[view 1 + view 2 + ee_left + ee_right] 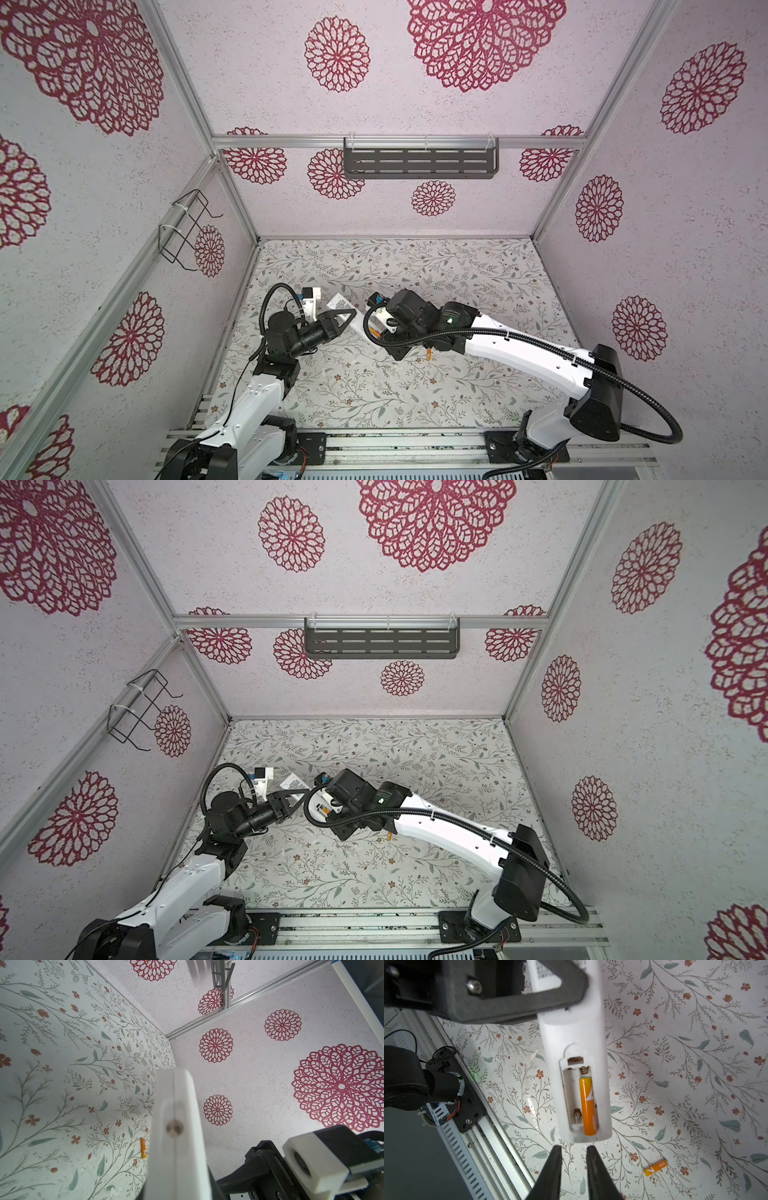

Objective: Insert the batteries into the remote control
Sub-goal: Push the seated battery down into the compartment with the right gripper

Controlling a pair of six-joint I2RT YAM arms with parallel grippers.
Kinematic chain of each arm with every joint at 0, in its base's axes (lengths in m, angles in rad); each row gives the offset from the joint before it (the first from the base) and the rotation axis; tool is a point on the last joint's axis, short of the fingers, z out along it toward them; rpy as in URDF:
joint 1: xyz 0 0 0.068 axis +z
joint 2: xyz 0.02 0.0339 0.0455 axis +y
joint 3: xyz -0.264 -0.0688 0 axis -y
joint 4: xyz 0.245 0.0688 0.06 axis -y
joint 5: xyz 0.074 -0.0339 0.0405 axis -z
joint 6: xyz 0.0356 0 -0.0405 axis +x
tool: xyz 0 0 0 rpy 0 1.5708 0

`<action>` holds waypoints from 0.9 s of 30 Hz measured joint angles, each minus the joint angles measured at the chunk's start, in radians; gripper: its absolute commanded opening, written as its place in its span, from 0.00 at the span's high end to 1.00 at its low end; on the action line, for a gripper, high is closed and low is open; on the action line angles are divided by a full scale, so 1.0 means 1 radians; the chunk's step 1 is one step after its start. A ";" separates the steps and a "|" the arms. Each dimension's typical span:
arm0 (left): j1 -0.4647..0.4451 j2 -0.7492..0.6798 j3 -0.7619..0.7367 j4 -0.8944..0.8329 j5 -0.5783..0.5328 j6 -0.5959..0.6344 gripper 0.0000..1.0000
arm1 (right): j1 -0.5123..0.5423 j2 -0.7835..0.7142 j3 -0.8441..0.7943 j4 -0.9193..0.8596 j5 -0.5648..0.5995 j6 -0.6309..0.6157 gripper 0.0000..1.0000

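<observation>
remote control (571, 1032) label (548, 972) illegible, battery (588, 1105) inside

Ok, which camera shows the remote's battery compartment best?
Right wrist view: the open battery compartment faces it, one battery in one slot, the neighbouring slot empty. Both top views catch only a sliver of that battery. Left wrist sees the remote edge-on, compartment hidden.

My left gripper (297, 795) clamps the remote (292, 780) across its middle, over the table (436, 750); my right arm (440, 827) reaches in above the remote's near end, its wrist hiding my jaws there; a battery (323, 808) shows orange at that end; the loose battery (390, 835) lies right of the remote, apart, just beside my right arm.
</observation>
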 measured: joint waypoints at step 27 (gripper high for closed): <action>0.001 0.005 -0.014 0.023 0.012 -0.014 1.00 | -0.022 0.049 0.018 0.001 0.014 -0.044 0.84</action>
